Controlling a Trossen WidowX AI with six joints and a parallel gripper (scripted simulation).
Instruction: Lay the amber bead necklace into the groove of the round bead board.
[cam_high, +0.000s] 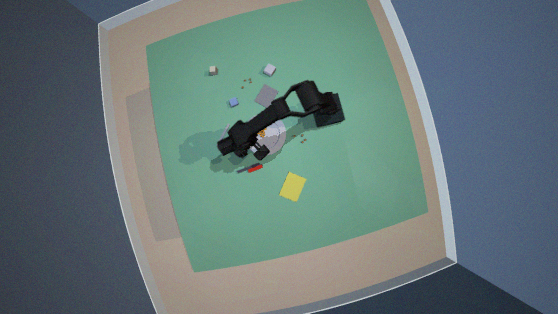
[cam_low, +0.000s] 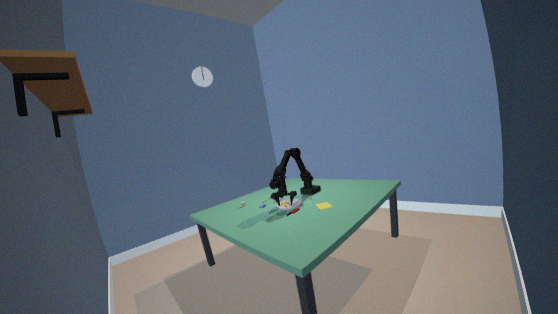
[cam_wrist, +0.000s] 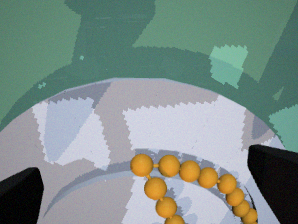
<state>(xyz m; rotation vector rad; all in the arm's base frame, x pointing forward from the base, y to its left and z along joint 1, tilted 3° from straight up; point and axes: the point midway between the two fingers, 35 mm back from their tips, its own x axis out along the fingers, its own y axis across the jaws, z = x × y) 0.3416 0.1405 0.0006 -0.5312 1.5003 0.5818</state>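
The board (cam_high: 280, 141) (cam_low: 299, 204) (cam_wrist: 175, 125) sits on the surface (cam_high: 350, 185) (cam_low: 300, 235). The necklace (cam_high: 262, 134) (cam_low: 285, 204) (cam_wrist: 190, 171) is on the board, part by the groove, part inside its ring. Seen from the top, the long tool (cam_high: 255, 168) (cam_low: 293, 212) is below the board, and the sticky note (cam_high: 293, 186) (cam_low: 324, 205) is lower, to the right.

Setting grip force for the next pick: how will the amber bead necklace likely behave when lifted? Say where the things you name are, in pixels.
The necklace (cam_high: 262, 133) (cam_low: 285, 204) (cam_wrist: 189, 171) will probably hang floppy: it bends sharply at one bead, with short bare links showing between some beads. The beads look round and smooth, so they may roll or slip between the jaws. Lifting one bead would likely drag its neighbours along, as they are linked.
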